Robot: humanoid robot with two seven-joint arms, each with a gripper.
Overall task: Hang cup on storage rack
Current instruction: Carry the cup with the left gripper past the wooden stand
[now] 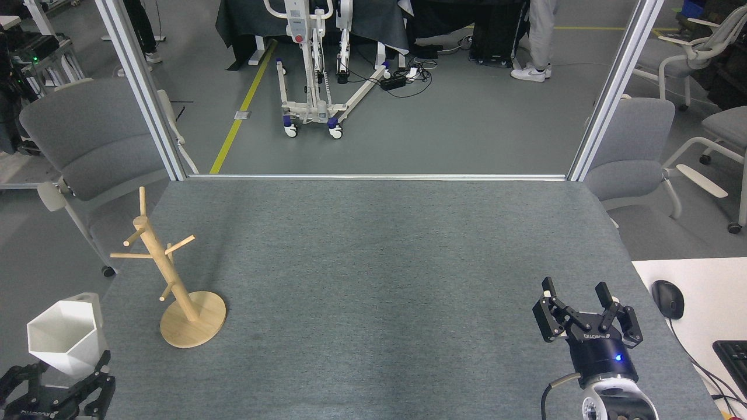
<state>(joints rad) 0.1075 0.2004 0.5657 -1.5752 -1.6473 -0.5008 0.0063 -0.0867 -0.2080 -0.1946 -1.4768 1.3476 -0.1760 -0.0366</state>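
The white faceted cup (63, 336) is at the far lower left, off the table's left edge, its mouth tilted toward me and its handle tab at the back. My left gripper (65, 374) grips it from below, black fingers (100, 373) on either side of its base. The wooden storage rack (159, 261) stands upright on its round base (201, 326) to the right of the cup, apart from it, with bare pegs. My right gripper (575, 287) hovers open over the table's lower right, holding nothing.
The grey felt table (379, 262) is bounded by metal frame posts (140, 87) at its far corners. Grey chairs (87, 140) stand left and right. A white desk with a mouse (668, 298) and a keyboard (733, 356) adjoins the right side.
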